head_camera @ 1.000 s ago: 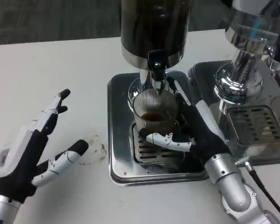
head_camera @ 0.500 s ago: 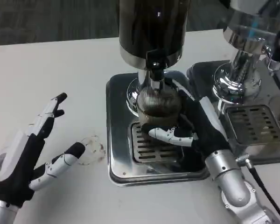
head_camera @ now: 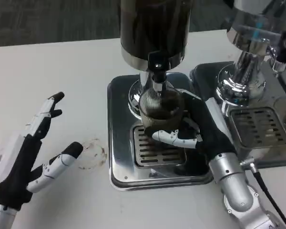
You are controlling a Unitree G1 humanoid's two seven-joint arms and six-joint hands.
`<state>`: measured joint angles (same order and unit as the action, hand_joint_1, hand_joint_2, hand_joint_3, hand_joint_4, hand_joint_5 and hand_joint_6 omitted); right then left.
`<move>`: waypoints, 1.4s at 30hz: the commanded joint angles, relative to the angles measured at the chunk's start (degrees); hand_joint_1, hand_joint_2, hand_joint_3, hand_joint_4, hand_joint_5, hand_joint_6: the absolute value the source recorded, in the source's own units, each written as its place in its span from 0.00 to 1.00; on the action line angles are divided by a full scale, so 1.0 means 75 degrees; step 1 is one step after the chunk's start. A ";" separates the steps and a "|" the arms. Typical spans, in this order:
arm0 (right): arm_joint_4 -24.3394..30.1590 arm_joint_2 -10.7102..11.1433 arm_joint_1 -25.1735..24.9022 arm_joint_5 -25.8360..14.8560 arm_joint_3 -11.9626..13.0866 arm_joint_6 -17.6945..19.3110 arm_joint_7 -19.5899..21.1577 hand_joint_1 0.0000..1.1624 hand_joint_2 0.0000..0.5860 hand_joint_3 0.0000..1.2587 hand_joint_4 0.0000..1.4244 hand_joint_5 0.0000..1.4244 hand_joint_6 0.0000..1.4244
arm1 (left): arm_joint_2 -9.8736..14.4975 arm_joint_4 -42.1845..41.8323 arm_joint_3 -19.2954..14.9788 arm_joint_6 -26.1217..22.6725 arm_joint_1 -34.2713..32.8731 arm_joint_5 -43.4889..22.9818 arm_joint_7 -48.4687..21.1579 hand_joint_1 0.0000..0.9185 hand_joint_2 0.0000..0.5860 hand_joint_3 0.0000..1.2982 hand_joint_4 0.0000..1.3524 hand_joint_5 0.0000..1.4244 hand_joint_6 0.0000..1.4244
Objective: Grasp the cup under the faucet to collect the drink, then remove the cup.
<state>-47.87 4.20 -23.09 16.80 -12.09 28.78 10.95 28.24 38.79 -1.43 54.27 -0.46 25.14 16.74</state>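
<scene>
Cup (head_camera: 161, 110) under faucet (head_camera: 157, 71) | right hand (head_camera: 200, 131) gripping it | left hand (head_camera: 28, 155) spread, empty

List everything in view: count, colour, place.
cup: one, clear ribbed glass, under the faucet, above the grate
dispenser: one, dark with a steel base, on the back of the left tray
faucet: one, black, on the dispenser's front
tray: two, steel with grates, centre and right
chrome machine: one, top right
ring stain: one, brownish, left of the centre tray
table: one, white
left hand: open, at left
right hand: holds the cup
</scene>
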 commanded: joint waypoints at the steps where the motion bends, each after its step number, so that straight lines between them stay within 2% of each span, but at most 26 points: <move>1: -0.0137 -0.0087 0.0254 0.0170 -0.0135 0.0027 0.0047 0.83 0.29 0.38 0.36 0.29 0.34 | 0.0050 -0.0070 0.0008 -0.0073 0.0048 -0.0051 -0.0020 0.00 0.28 0.05 0.00 0.11 0.05; 12: 0.0183 -0.0108 0.0451 0.0291 -0.0072 0.0238 0.0485 0.86 0.21 0.46 0.40 0.36 0.37 | 0.0034 0.0035 0.0072 -0.0076 -0.0003 -0.0093 -0.0089 0.00 0.28 0.05 0.00 0.11 0.05; 21: 0.0325 -0.0143 0.0559 0.0236 0.0038 0.0330 0.0517 0.87 0.18 0.48 0.42 0.39 0.39 | 0.0000 0.0058 0.0134 -0.0082 -0.0044 -0.0075 -0.0134 0.00 0.29 0.06 0.00 0.12 0.05; 42: 0.1683 -0.0020 0.1274 0.0527 0.0205 0.0283 0.0958 0.86 0.14 0.52 0.48 0.45 0.45 | -0.0006 0.0417 0.0390 0.0045 -0.0310 -0.0295 -0.0347 0.00 0.28 0.07 0.00 0.13 0.06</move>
<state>-37.86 4.22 -13.93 20.98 -11.44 30.38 16.76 28.19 41.23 1.01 54.15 -2.48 23.14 14.94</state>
